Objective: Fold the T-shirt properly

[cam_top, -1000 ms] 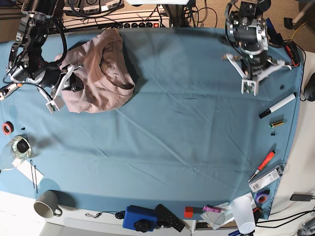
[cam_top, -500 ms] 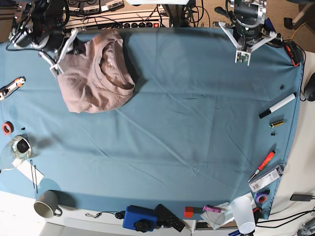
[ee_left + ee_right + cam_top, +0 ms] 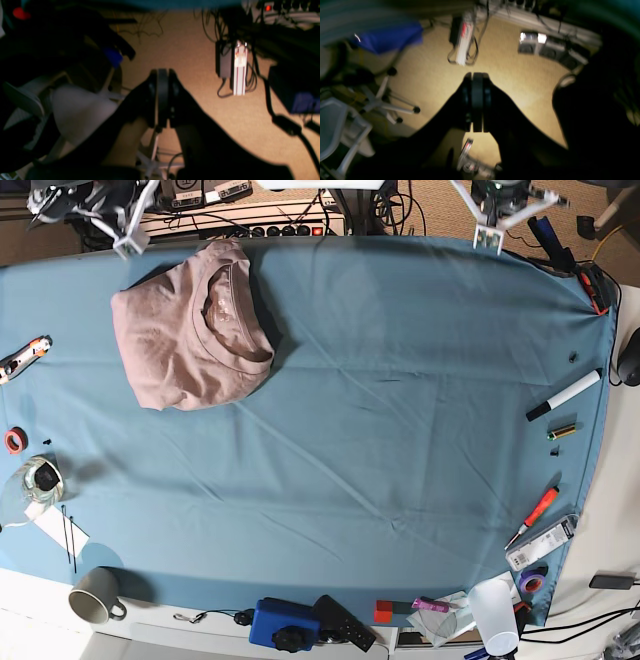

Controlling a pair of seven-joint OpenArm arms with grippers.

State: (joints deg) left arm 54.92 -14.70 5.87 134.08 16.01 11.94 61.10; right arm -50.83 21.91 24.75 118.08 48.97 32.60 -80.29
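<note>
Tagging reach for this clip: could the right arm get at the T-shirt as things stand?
Probably yes: the right end effector is shut and empty beside the table's edge, near the T-shirt, and nothing visible stands between them.

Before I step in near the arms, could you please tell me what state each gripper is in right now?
Left gripper: closed, holding nothing.
Right gripper: closed, empty, away from the shirt.
</note>
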